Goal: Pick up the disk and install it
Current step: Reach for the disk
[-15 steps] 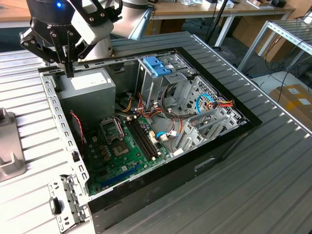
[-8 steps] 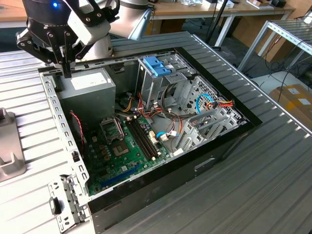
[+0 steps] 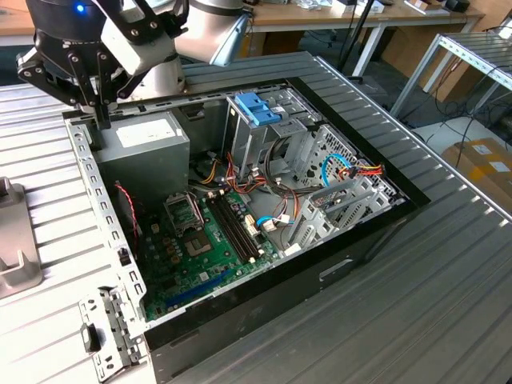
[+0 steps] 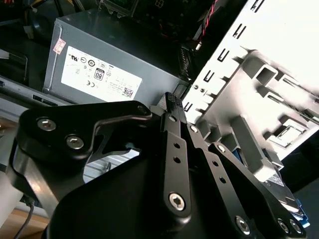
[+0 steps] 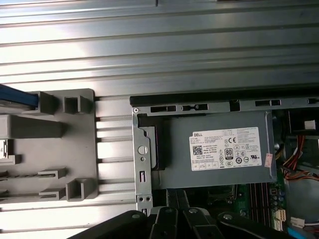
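Black gripper (image 3: 102, 120), exterior view: fingers pressed together and empty, at the corner of the open computer case (image 3: 264, 320), just beside the grey power supply (image 3: 144, 140). Grey holder (image 3: 12, 248) stands on the ribbed tabletop (image 3: 448, 304) at the exterior view's left.
First wrist view: the disk (image 5: 18, 97), blue rail showing, sits in that holder, apart from the case.
Second wrist view: fingertips (image 4: 172, 101) meet near the case rim, the power supply's white label beyond.

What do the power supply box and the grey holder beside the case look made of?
Power supply box: matte grey sheet metal, likely painted; flat folded faces, stuck-on label. Grey holder: probably moulded or printed plastic, matte; thick blocky walls and slots, though painted metal is possible.
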